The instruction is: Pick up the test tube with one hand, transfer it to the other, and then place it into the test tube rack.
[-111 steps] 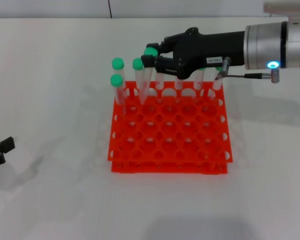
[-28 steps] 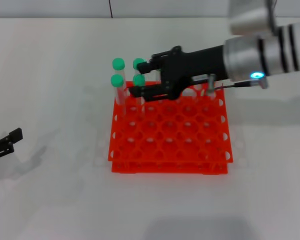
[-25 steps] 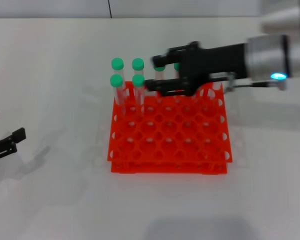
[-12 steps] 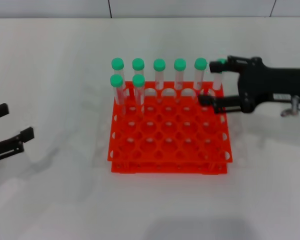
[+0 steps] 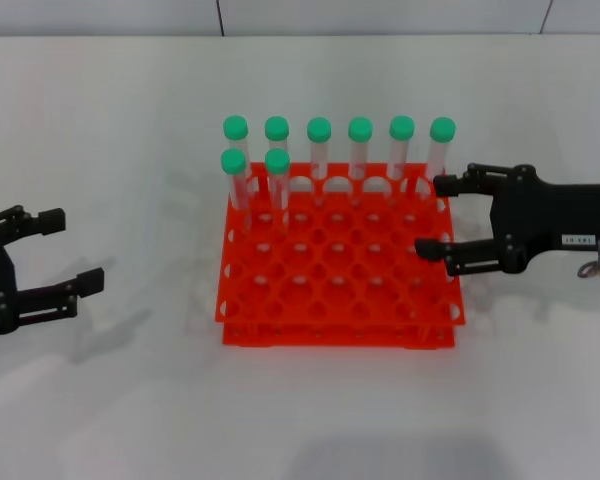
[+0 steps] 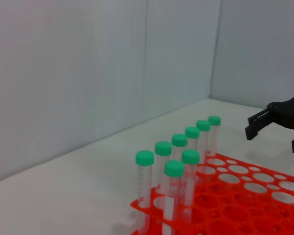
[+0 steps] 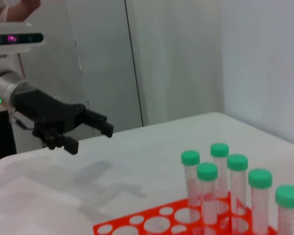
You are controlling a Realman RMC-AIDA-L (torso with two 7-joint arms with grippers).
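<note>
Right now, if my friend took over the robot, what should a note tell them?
Left pincer: open and empty, over the table left of the test tube rack.
Right pincer: open and empty, at the rack's right edge.
Eight green-capped test tubes stand in the rack: six in the back row, two in the next row at the left. The nearer left one is the test tube.
Done: no tube held or lying on the table.
Left: apparently nothing; move both arms clear.

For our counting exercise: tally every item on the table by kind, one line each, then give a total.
Tubes: 8
Rack: 1
Grippers: 2, left and right
Total: 11
</note>
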